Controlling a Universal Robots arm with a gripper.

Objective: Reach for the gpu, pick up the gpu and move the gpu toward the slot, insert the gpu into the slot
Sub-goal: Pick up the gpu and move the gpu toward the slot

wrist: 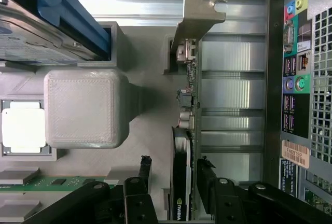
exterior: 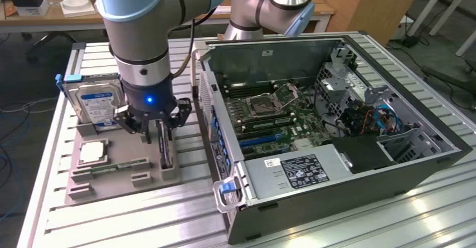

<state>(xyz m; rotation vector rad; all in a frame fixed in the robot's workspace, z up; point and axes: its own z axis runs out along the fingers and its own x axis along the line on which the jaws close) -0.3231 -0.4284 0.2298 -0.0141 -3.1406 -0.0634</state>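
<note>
Gripper (wrist: 175,163) sits straddling the gpu (wrist: 182,193), which stands on edge in its gray holder (exterior: 111,188), right between the fingers. Jaws aren't clamped yet, there's a gap on one side. My worry: closing off-centre could tilt the card so it binds in the holder.

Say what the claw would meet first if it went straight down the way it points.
Probably the gpu, standing on edge in the grey holder right under the open claw; depth is unclear.

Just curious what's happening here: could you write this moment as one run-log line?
phase: reach | jaws: open, straddling gpu | gpu: on edge in grey holder, not lifted
</note>
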